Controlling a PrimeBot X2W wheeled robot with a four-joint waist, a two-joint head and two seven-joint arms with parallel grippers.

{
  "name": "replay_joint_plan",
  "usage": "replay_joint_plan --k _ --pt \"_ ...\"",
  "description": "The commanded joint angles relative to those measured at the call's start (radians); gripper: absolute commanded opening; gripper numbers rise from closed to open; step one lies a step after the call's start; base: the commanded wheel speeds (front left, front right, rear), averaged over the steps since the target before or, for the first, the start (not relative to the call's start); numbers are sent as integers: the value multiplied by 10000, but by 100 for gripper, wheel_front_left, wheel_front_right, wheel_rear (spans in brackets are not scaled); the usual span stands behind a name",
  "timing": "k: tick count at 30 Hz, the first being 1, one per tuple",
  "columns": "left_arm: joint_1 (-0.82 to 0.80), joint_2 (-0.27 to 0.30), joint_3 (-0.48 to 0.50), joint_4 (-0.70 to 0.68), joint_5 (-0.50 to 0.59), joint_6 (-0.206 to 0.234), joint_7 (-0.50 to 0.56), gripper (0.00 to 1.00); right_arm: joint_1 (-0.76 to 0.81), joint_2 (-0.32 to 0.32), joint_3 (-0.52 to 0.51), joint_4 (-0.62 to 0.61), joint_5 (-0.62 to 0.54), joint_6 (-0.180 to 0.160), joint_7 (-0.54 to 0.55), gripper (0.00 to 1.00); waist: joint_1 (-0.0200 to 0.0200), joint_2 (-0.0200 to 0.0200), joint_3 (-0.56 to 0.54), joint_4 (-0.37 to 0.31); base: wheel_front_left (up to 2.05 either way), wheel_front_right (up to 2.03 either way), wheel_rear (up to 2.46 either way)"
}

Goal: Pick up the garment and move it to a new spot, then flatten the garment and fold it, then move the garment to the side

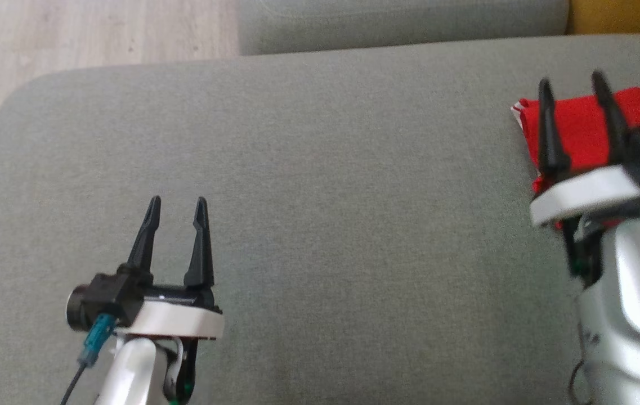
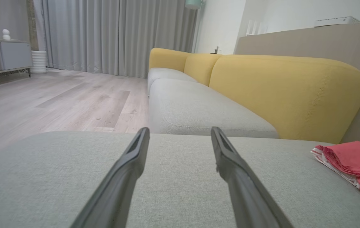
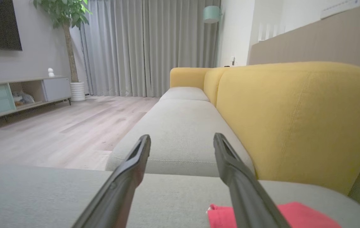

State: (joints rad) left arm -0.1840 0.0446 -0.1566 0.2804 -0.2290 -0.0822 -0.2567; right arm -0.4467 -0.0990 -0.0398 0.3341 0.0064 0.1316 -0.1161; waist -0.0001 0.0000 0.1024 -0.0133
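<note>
The garment (image 1: pixel 584 132) is a folded red piece with a red-and-white striped edge, lying at the right end of the grey sofa seat (image 1: pixel 320 197). In the left wrist view the garment (image 2: pixel 352 164) lies at the far right; in the right wrist view the garment (image 3: pixel 297 217) sits low under the fingers. My right gripper (image 1: pixel 572 84) hovers over it, open, with nothing between its fingers. My left gripper (image 1: pixel 178 202) stands open over bare cushion at the lower left, far from the cloth. In their own wrist views the left gripper (image 2: pixel 180 131) and right gripper (image 3: pixel 182 137) both stand open.
Yellow backrest cushions (image 2: pixel 287 91) run along the sofa's back. A second grey seat cushion (image 3: pixel 180 133) continues beyond this one. Wooden floor (image 1: pixel 72 39) lies past the seat's left end. A cabinet (image 3: pixel 18 93), potted plant (image 3: pixel 69 19) and curtains (image 3: pixel 148 47) stand across the room.
</note>
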Motion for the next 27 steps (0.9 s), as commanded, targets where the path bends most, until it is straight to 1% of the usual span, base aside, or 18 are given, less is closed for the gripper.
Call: replay_joint_plan --k 1,4,5,6,9,14,27 --pt "-80 56 391 -352 -77 50 -51 100 37 194 72 -458 200 -9 -258 100 1 0 -201 160 0 0 0" --pt "117 56 332 -335 -171 93 -51 100 810 455 33 -525 595 -9 -685 100 1 0 -402 303 0 0 0" --pt "185 56 294 -323 -187 103 -51 100 1071 472 93 -475 942 -9 -810 100 1 0 -465 350 0 0 0" --pt "252 56 257 -301 -204 119 -51 100 1334 478 253 -380 1314 -9 -921 100 1 0 -522 401 0 0 0" --pt "435 56 138 -231 -281 174 -51 100 2001 483 651 -15 1883 -9 -1192 100 1 0 -667 522 0 0 0" --pt "629 56 96 -329 -578 337 -51 100 2544 486 926 344 1987 -9 -1398 100 1 0 -787 628 0 0 0" --pt "655 56 179 -381 -445 506 -51 100 2484 487 1027 251 1991 -9 -1454 100 1 0 -747 625 0 0 0"
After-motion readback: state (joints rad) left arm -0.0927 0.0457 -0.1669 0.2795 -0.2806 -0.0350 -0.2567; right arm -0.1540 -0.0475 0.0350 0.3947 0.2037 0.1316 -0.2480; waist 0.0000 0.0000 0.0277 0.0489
